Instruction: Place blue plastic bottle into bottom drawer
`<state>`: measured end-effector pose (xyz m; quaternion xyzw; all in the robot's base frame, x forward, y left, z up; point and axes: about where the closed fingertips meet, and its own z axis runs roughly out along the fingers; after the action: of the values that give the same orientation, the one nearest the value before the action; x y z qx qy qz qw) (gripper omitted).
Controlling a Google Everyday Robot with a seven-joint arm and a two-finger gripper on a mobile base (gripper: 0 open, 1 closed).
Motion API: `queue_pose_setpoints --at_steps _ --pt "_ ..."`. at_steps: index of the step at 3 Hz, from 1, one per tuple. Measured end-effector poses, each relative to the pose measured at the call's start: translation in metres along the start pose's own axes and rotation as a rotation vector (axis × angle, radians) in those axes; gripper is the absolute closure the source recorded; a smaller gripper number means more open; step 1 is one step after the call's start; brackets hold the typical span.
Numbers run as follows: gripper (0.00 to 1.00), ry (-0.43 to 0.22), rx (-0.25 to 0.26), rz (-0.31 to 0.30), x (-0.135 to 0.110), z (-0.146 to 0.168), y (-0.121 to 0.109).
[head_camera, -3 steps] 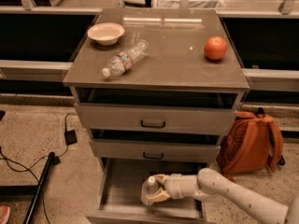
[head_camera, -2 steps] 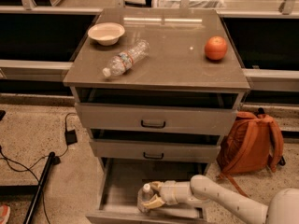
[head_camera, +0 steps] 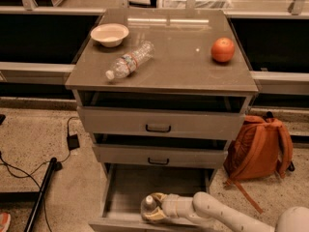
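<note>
The bottom drawer (head_camera: 125, 187) of the grey cabinet is pulled open, showing a plain grey interior. My gripper (head_camera: 153, 210) reaches in from the lower right on a white arm and is low inside the drawer near its front. It is opening around the blue plastic bottle (head_camera: 147, 205), whose white cap points up and back. Most of the bottle's body is hidden by the fingers and the drawer's front wall.
On the cabinet top lie a slim clear bottle (head_camera: 129, 61) with a red-green label, a cream bowl (head_camera: 109, 34) and an orange (head_camera: 222, 49). Two upper drawers (head_camera: 159, 124) are shut. An orange backpack (head_camera: 260, 149) stands at right; cables and a black pole (head_camera: 41, 192) lie at left.
My gripper has moved left and down with the bottle, deeper into the bottom drawer toward its front. Nothing on the cabinet top has moved.
</note>
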<state>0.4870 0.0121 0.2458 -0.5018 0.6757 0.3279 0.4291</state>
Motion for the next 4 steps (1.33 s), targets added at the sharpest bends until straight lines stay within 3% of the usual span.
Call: queue_pose_setpoints --at_steps 1,3,4 --pt "0.59 0.001 -0.011 0.038 0.0211 0.0095 0.0015" --pt "0.13 0.000 -0.011 0.040 0.0224 0.0100 0.0006" --pt "0.00 0.000 -0.011 0.040 0.0224 0.0100 0.0006"
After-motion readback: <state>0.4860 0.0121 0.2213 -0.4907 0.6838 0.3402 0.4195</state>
